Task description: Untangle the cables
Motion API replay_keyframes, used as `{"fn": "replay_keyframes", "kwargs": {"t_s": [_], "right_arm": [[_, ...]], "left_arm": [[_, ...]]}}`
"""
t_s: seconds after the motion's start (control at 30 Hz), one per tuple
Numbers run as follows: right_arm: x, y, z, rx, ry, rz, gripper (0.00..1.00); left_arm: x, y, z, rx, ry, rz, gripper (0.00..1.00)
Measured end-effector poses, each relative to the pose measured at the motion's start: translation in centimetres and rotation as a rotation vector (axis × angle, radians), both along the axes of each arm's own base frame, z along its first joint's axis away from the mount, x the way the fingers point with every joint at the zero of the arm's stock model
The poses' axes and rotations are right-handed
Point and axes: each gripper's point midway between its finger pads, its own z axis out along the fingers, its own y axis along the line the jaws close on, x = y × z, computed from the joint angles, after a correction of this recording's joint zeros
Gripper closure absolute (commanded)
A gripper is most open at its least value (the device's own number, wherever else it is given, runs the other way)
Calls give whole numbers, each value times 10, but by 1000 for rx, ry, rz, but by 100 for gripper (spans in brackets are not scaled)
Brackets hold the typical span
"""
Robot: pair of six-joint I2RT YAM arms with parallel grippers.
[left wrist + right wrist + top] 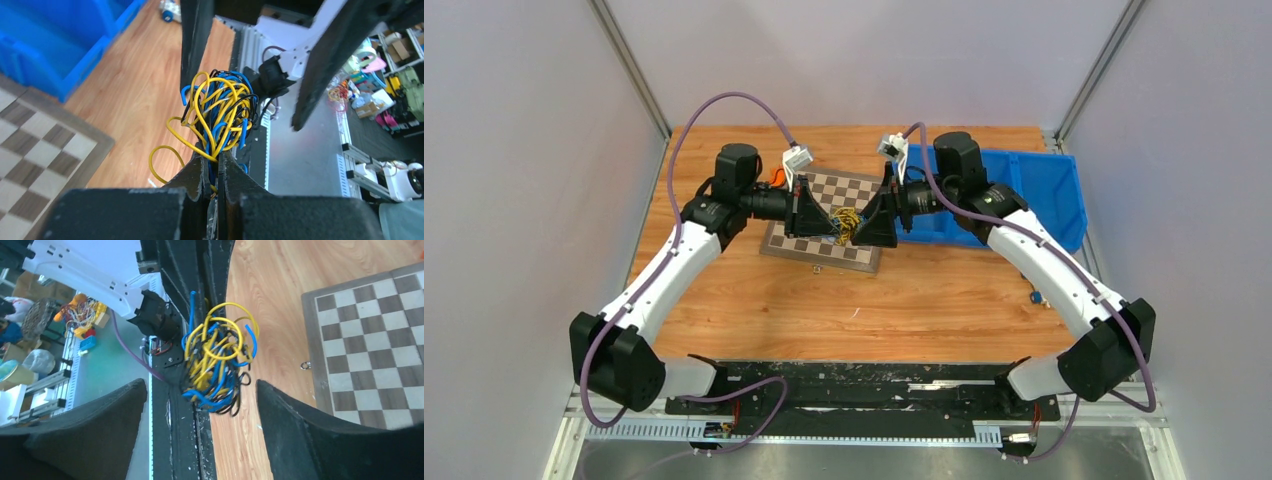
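The cables [846, 222] are a tight tangle of thin yellow, blue and black wires, held in the air above the chessboard between the two grippers. In the left wrist view the cables [220, 115] rise from my left gripper [214, 162], whose jaws are shut on several strands. My left gripper [832, 224] points right in the top view. My right gripper [200, 415] is open wide, its fingers on either side of the cables [217, 362] without touching them. It faces the left gripper [837, 231].
A brown-and-white chessboard [824, 250] lies on the wooden table under the grippers. A blue bin [1034, 190] stands at the back right. A small blue item [1035, 296] lies by the right arm. A black rail [864, 385] runs along the near edge.
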Motion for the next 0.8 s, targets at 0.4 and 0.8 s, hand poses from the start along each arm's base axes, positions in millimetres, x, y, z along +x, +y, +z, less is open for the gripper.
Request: {"fn": "replay_keyframes", "kwargs": {"t_s": [0.4,0.8], "right_arm": [[-10,-9,-25,6,164,-9,100],[17,-91,-37,-68,61,-287,100]], "left_arm": [[-8,-9,3,-18,-38,-58,84],[6,44,-35,132,2,62,83]]}}
